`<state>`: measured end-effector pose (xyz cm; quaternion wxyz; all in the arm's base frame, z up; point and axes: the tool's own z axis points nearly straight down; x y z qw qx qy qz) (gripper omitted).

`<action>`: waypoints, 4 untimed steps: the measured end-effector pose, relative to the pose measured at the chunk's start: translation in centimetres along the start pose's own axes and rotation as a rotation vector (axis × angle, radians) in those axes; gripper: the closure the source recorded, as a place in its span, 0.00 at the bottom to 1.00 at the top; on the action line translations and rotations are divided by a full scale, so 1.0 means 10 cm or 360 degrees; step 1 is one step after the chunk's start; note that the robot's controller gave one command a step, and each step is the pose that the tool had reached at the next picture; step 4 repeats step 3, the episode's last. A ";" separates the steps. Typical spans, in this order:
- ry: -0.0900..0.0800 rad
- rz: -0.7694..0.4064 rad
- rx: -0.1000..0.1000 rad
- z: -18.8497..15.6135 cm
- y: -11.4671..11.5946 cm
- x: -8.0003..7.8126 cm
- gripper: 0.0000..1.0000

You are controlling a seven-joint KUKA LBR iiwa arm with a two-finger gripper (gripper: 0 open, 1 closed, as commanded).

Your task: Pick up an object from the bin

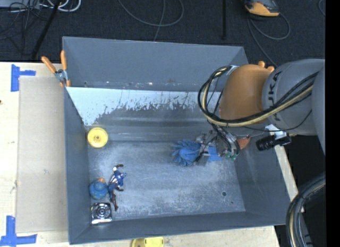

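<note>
My gripper (208,151) is low over the bin floor at the right, under the orange cover. Its fingers reach down to the right side of a blue frilly, crumpled object (184,153) that lies right of the bin's middle. A blue part of it appears to sit at the fingertips, though the wrist hides how the fingers stand on it.
A yellow round disc (98,137) lies at the left by the back wall. In the front left corner are a blue ball-like toy (98,189), a small blue and white figure (116,179) and a silver round object (101,212).
</note>
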<state>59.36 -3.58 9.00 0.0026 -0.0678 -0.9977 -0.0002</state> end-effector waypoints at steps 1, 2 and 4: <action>0.0003 0.0000 0.0000 -0.17 0.00 0.01 1.00; 0.0002 0.0001 0.0000 -0.41 0.00 0.00 1.00; -0.0008 0.0001 -0.0001 -0.63 0.00 -0.01 1.00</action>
